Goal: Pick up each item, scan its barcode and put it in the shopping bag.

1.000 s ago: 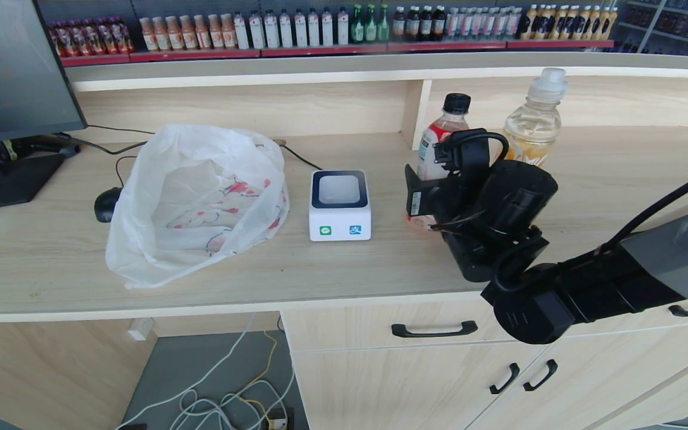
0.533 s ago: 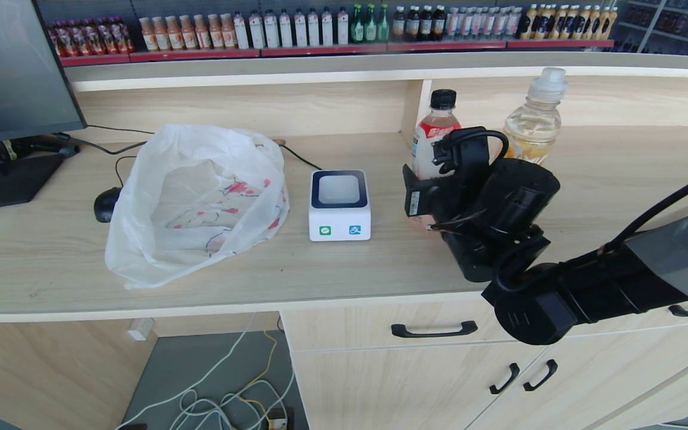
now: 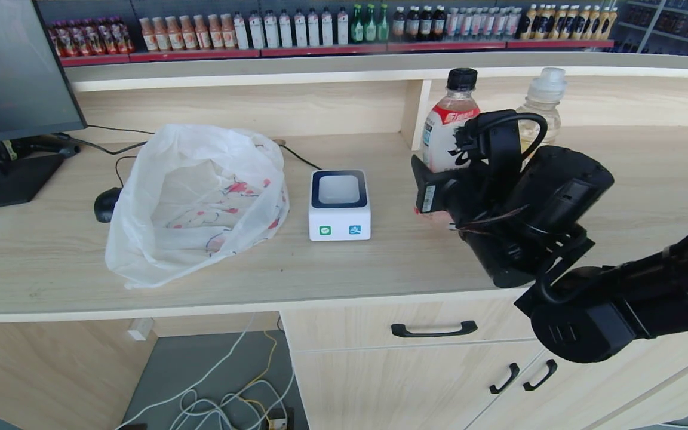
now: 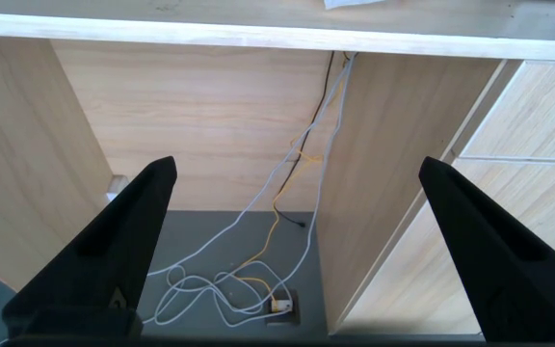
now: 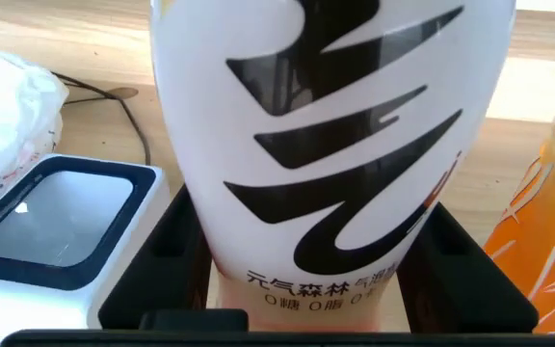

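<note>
Right claw [image 3: 439, 200] pinches smooth white-labelled plastic bottle [image 3: 447, 128]; boxy scanner [image 3: 340, 205] beside it, crinkled bag [image 3: 194, 197] beyond, woodgrain desk [image 3: 380, 263] beneath. Left claw [image 4: 297, 169] spread.

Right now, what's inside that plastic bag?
The bag gapes open; only crumpled plastic with red print shows inside. Its folds hide the very bottom, so small items cannot be ruled out.

Right gripper [image 3: 442, 194] and cylindrical arm [image 3: 565, 197] are matte black, with a looping cable [image 3: 514, 119].
</note>
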### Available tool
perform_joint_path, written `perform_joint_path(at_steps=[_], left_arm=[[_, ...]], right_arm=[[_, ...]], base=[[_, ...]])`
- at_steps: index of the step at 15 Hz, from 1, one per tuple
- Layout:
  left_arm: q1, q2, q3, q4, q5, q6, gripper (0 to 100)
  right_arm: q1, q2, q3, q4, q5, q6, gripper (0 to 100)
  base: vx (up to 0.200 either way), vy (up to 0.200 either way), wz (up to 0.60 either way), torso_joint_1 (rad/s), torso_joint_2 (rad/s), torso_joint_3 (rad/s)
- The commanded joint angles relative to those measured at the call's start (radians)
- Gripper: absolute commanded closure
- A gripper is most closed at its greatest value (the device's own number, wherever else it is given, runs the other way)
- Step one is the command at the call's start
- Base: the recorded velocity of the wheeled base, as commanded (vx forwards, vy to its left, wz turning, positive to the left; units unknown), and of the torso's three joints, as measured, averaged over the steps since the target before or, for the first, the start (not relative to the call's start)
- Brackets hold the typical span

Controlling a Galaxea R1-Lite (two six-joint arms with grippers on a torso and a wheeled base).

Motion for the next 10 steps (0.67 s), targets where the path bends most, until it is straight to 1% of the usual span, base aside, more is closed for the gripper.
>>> perform_joint_path(at_steps=[1, 3, 5, 7, 10], left_arm=[[0.0, 0.0, 0.0, 0.0, 0.0, 0.0, 0], [0.001, 0.0, 0.0, 0.0, 0.0, 0.0, 0], [0.0, 0.0, 0.0, 0.0, 0.0, 0.0, 0], [0.001, 0.0, 0.0, 0.0, 0.0, 0.0, 0], [0.0, 0.0, 0.0, 0.0, 0.0, 0.0, 0]], right_arm=[[0.069, -0.07, 0.028, 0.0, 0.0, 0.0, 100], [0.109, -0.099, 0.074, 0.0, 0.0, 0.0, 100], [0.123, -0.134, 0.111, 0.0, 0.0, 0.0, 100], [0.124, -0.188, 0.177, 0.0, 0.0, 0.0, 100], [0.124, -0.328, 0.342, 0.0, 0.0, 0.005, 100]], base=[[0.0, 0.0, 0.0, 0.0, 0.0, 0.0], [0.0, 0.0, 0.0, 0.0, 0.0, 0.0], [0.0, 0.0, 0.0, 0.0, 0.0, 0.0], [0.0, 0.0, 0.0, 0.0, 0.0, 0.0], [0.0, 0.0, 0.0, 0.0, 0.0, 0.0]])
